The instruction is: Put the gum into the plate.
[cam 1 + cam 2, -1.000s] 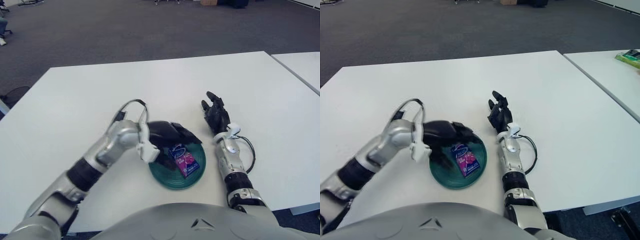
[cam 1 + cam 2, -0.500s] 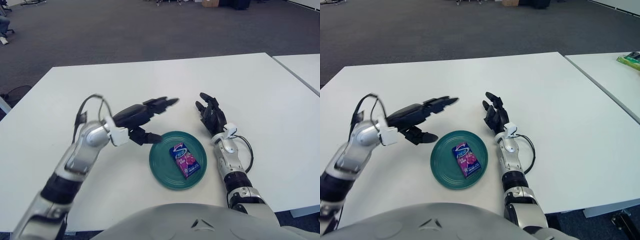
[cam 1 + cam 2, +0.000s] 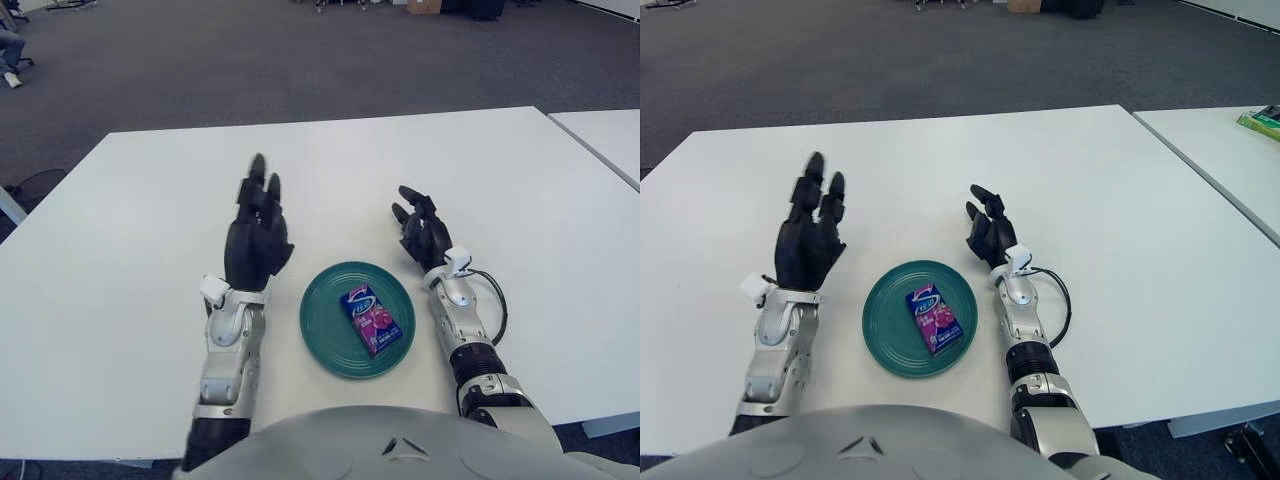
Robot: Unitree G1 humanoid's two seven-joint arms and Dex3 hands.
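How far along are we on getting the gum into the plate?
Done, by the look of it: the gum lies flat inside the green plate. Nothing is in hand: the left hand shows left of the plate, fingers extended and empty, and the right hand shows right of it, also empty. Nothing visible remains.

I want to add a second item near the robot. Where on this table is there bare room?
The far half of the white table, beyond both fingertips, is bare, as are the stretches outside the left robot hand and right robot hand. It is crowded between the hands, where the green plate holds the gum.
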